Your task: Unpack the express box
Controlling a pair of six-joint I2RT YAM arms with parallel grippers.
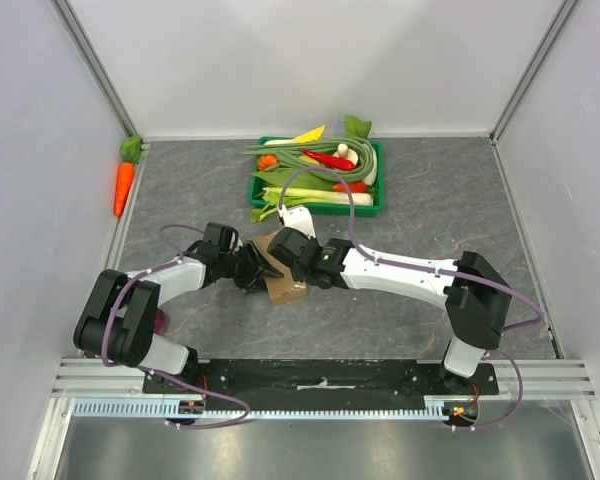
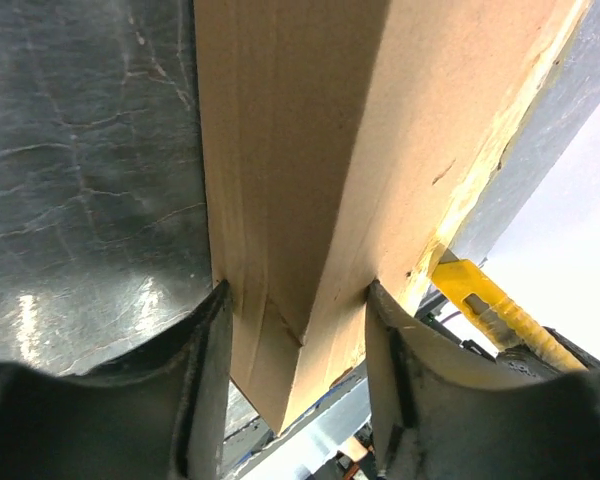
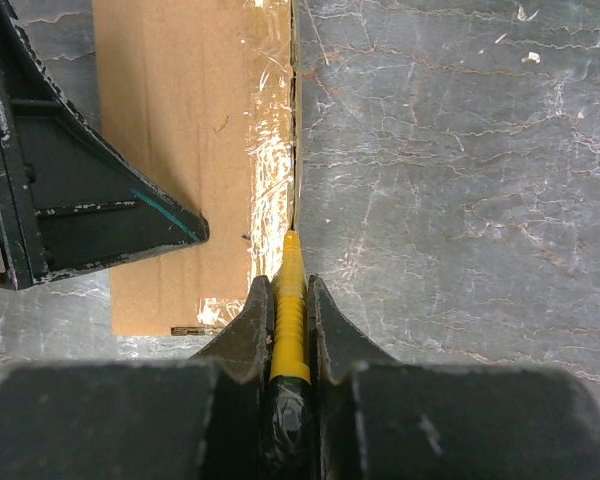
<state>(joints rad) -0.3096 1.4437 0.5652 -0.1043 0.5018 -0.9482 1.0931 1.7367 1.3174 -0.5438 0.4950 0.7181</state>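
The express box (image 1: 286, 289), a small brown carton, lies on the grey table between both arms. My left gripper (image 1: 251, 268) is shut on the box; in the left wrist view the fingers (image 2: 205, 350) press on both sides of the cardboard (image 2: 310, 130). My right gripper (image 3: 290, 285) is shut on a yellow utility knife (image 3: 290, 320). The knife's tip touches the shiny taped seam along the box's right edge (image 3: 270, 150). The knife also shows in the left wrist view (image 2: 485, 300). The box's contents are hidden.
A green tray (image 1: 372, 205) of vegetables stands just behind the box. A toy carrot (image 1: 124, 186) lies by the left wall. A purple item (image 1: 160, 320) is partly hidden under the left arm. The left gripper's black finger (image 3: 80, 200) lies over the box's top.
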